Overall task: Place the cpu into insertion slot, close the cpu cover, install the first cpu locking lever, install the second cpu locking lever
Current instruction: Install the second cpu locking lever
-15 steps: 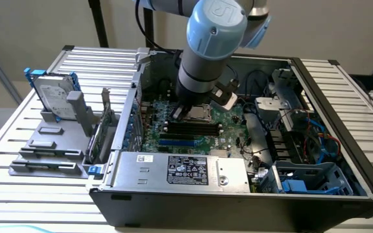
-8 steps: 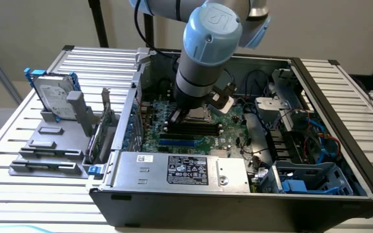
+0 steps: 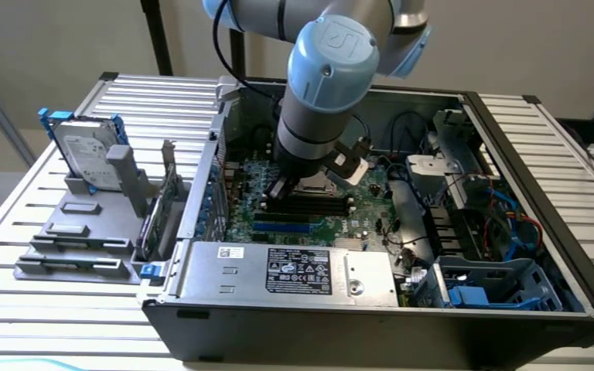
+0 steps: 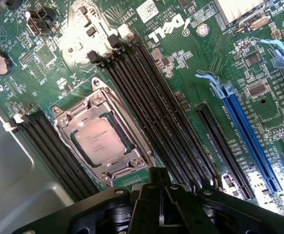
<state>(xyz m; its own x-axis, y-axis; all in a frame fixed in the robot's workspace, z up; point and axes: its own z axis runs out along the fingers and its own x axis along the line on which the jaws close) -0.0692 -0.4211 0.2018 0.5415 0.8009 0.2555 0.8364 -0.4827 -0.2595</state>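
The cpu (image 4: 99,141) lies flat in the insertion slot (image 4: 68,130) on the green Dell motherboard (image 4: 215,58); the cpu cover (image 4: 127,130), a silvery frame with an open centre, lies down around the chip and its screws show at the corners. The jaws of the gripper (image 4: 157,195) are together and hold nothing; they hang just above the board, near the socket's edge and near the ends of the long black memory slots (image 4: 156,112). These slots run close beside the socket on one side; a second black slot bank (image 4: 49,146) is on its other side; a blue expansion slot (image 4: 252,141) lies further off. In the exterior view the arm (image 3: 318,100) reaches down into the open computer case (image 3: 544,232) on the slatted worktop (image 3: 29,232); the power supply (image 3: 287,270) sits in front, and a hard drive (image 3: 83,151) stands outside at the exterior view's left.
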